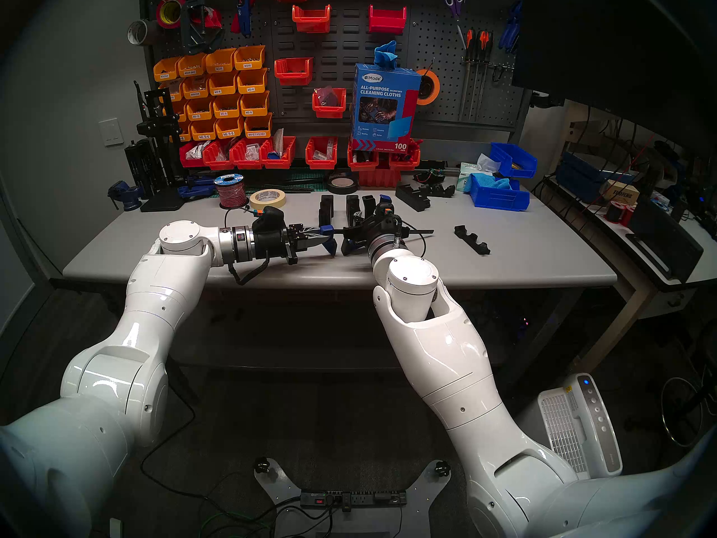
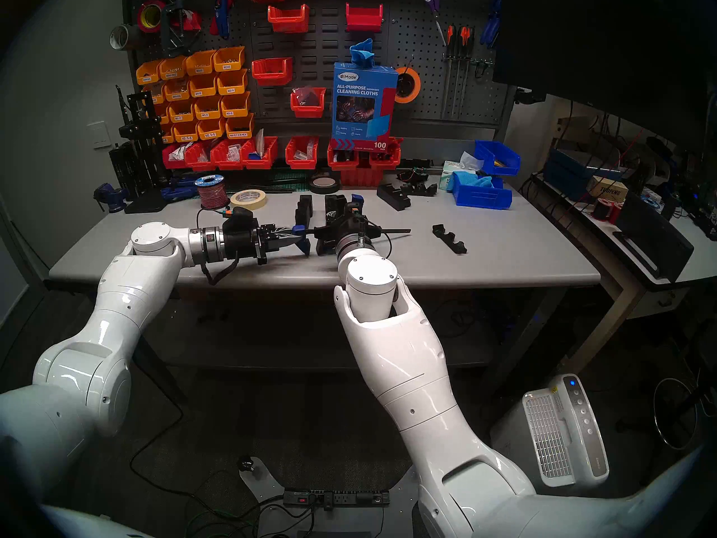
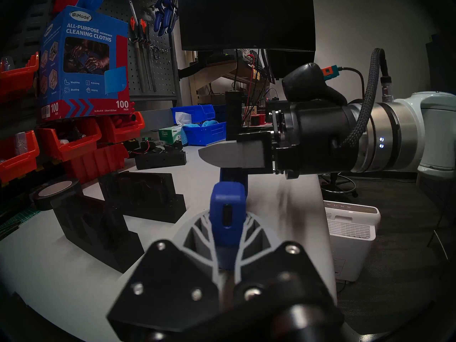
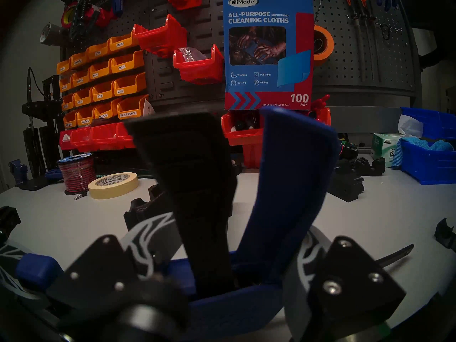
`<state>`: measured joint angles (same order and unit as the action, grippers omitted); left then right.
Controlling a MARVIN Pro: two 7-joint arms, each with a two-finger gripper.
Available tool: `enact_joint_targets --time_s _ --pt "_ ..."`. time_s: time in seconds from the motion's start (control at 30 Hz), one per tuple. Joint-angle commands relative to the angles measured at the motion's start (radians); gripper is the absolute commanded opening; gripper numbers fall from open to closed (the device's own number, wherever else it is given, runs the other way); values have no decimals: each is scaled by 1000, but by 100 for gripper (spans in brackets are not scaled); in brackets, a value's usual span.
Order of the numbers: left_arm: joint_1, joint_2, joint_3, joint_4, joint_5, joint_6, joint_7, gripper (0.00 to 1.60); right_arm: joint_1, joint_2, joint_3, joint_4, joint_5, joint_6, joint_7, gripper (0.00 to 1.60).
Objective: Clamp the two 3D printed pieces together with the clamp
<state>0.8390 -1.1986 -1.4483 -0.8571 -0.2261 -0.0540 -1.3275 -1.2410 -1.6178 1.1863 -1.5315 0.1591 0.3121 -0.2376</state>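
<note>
Clamp (image 1: 351, 240) gripped by both grippers

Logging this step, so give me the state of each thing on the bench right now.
clamp: lifted, held by both grippers
left gripper: shut on clamp's end jaw
right gripper: shut on clamp's handle
3D printed pieces: upright on the table, apart, unclamped
masking tape: lying flat

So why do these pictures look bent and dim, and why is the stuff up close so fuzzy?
Head views: fisheye bends the table edge and leaves dark corners; glare spots sit on the white arms. Left wrist view: the near blue clamp jaw and gripper mounts are blurred, while the cleaning-cloth box stays readable. Right wrist view: the clamp handle is soft and dark.
</note>
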Motion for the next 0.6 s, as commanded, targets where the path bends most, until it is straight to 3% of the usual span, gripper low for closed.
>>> enact_joint_targets --time_s 0.0,0.57 --pt "-36 12 -18 -15 -9 -2 3 0 22 35 27 -30 -14 9 -6 0" --pt "-35 12 -18 -16 -9 -1 4 0 19 74 67 -51 -20 25 -12 0"
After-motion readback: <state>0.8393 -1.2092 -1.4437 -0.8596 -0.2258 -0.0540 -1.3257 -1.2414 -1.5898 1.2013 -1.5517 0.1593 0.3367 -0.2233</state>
